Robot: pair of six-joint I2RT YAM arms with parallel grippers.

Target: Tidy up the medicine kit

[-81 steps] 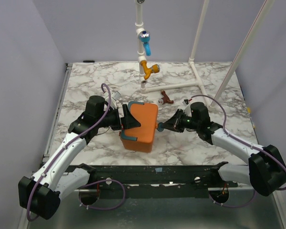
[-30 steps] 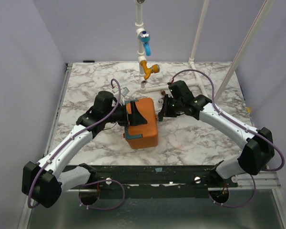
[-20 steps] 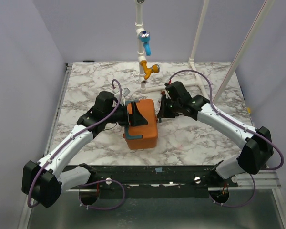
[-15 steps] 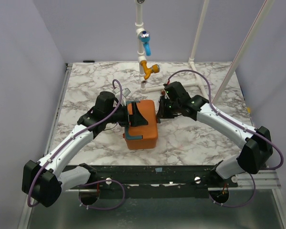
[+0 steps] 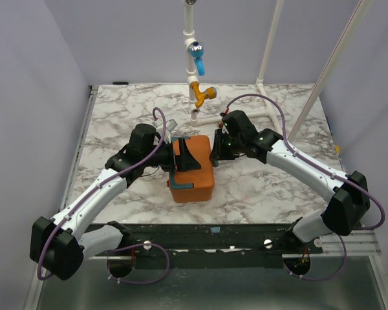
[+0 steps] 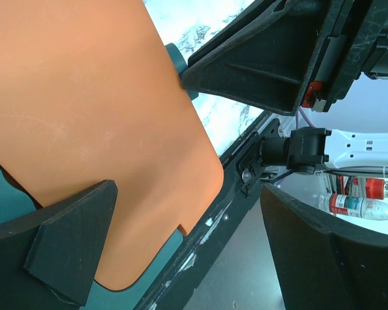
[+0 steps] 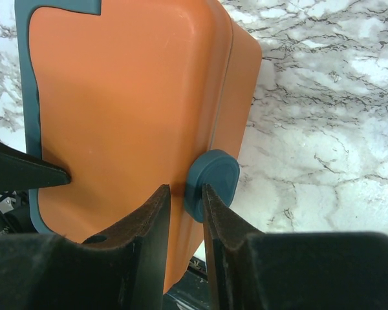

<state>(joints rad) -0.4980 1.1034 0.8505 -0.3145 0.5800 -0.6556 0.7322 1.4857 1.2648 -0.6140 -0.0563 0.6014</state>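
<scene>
The left gripper (image 5: 184,155) is spread wide over the kit (image 5: 194,177). The right gripper (image 5: 213,154) is narrowed to a slit at the kit's right edge, beside a teal knob (image 7: 211,184) — whether anything is pinched cannot be told. The kit is set mid-way on the table (image 5: 271,187), well in from its edges.

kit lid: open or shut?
Shut. In the right wrist view, the kit closes along a tight seam, and nothing inside shows.

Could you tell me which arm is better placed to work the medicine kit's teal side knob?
Probably right: the right fingers sit at the teal knob, while the left fingers are spread open across the orange medicine kit.
</scene>
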